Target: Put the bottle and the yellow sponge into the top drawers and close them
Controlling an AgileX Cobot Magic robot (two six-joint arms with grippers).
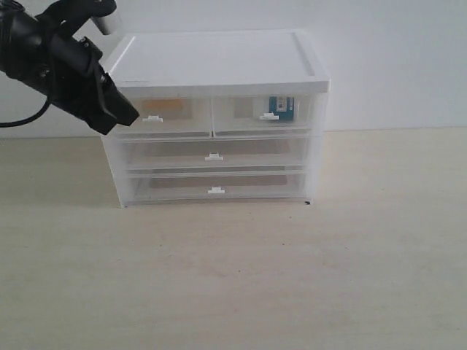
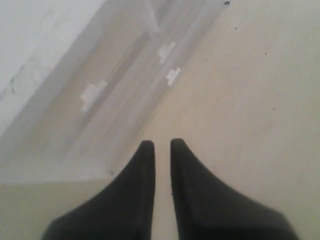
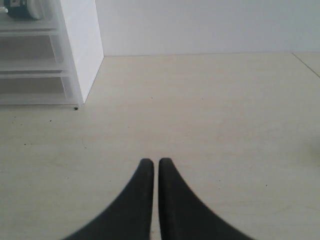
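Note:
Both top drawers sit flush with the cabinet front. Through the translucent left top drawer [image 1: 182, 120] the yellow sponge [image 1: 166, 106] shows as an orange patch. The bottle [image 1: 281, 108] with its teal label lies on its side inside the right top drawer [image 1: 241, 122]; its base also shows in the right wrist view [image 3: 20, 9]. My left gripper [image 1: 124, 115] hangs shut and empty by the cabinet's upper left front corner; its fingertips [image 2: 162, 145] point along the drawer fronts. My right gripper [image 3: 152, 162] is shut and empty over bare table, away from the cabinet.
The white cabinet [image 1: 219, 58] stands at the back of the wooden table [image 1: 233, 277], against a white wall. Two full-width drawers [image 1: 213, 153] below the top pair are also shut. The right arm is outside the exterior view.

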